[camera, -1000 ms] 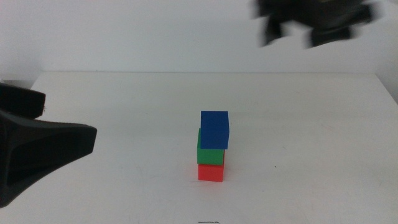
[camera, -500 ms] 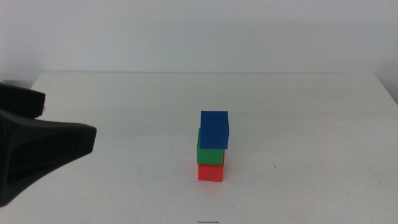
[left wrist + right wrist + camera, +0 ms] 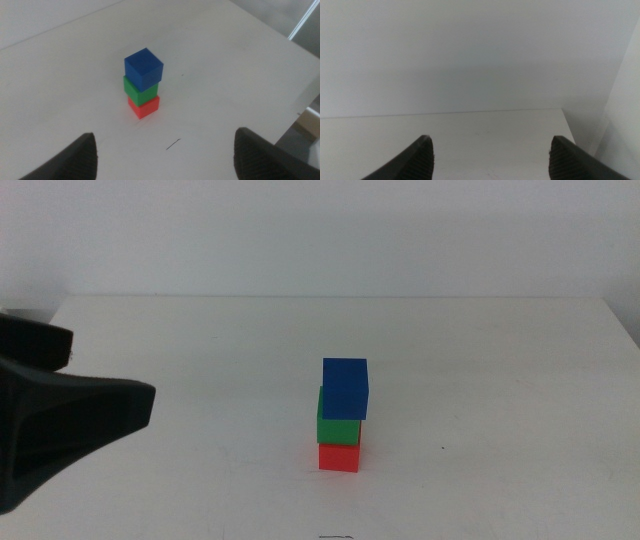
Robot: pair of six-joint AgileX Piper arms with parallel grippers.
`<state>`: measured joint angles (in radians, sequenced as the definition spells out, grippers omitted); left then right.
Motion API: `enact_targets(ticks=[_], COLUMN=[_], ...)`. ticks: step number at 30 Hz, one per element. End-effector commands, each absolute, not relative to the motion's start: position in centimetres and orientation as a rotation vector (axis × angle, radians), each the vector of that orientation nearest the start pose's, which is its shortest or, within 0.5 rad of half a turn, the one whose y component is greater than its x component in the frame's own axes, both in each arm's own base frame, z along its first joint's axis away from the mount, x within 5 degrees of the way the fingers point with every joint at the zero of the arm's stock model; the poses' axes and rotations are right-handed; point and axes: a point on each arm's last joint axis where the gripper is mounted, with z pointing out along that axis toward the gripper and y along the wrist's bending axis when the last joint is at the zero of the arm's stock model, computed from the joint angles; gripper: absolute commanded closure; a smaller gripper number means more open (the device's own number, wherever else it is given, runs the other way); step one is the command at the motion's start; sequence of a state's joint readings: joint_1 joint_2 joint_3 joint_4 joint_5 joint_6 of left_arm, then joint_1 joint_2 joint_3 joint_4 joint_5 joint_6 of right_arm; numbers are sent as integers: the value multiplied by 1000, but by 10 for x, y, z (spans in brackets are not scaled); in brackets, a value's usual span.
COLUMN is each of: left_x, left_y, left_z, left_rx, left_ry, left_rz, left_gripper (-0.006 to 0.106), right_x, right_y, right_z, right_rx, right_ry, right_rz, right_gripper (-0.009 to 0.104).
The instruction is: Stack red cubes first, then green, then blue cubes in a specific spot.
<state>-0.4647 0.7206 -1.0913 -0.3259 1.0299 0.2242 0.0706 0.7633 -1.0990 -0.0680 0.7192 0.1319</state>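
Centrally on the table (image 3: 500,360), blue cube (image 3: 345,388) over green cube (image 3: 337,430) over red cube (image 3: 339,456); bare tabletop surrounds. Left gripper (image 3: 165,155) waits apart, jaws spread; right gripper (image 3: 490,160) likewise spread, facing the table's far edge.

A white table (image 3: 200,340) fills most of the middle view. Its top is plain and matte, and its far edge runs straight across. Behind it stands a pale grey-white wall (image 3: 320,230) without marks. The light is soft and even, and the shadows on the table are weak. Near the front edge there is a short dark line (image 3: 173,144). In the left wrist view, something grey (image 3: 280,12) shows beyond the table edge, too blurred to tell.
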Motion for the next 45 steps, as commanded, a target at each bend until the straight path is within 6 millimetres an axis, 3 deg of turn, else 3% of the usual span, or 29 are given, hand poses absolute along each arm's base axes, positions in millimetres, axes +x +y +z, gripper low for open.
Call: enact_targets(ticks=[1,6,13,23,28,31,35,41,45], left_x=[83,86,90,82,80,72,61,48,44], left_y=[-68,-44,-9,1,1,1,0,-1,-1], left_z=[432,418,407,400,381,361,323,273,246], left_rx=[666,494,95,-2,-6,-8,-10,-12,-15], left_ry=[1945,1919,1642,1639,1652,1660,1690,1694,1679], left_rz=[-533,-312,-66,34,33,35,30,30,33], left_gripper=[7,7,7,7,7,7,7,7,7], right_x=[129,129,129,129,129,128,121,86,67], right_y=[4,3,3,3,3,4,3,1,-1], right_z=[457,457,457,457,451,436,401,346,295], right_rx=[28,25,26,26,24,19,-1,-36,-39], right_ry=[1763,1763,1762,1762,1766,1763,1735,1668,1695], right_rz=[40,29,32,32,32,33,19,-18,-21], right_gripper=[36,36,36,36,36,36,36,36,36])
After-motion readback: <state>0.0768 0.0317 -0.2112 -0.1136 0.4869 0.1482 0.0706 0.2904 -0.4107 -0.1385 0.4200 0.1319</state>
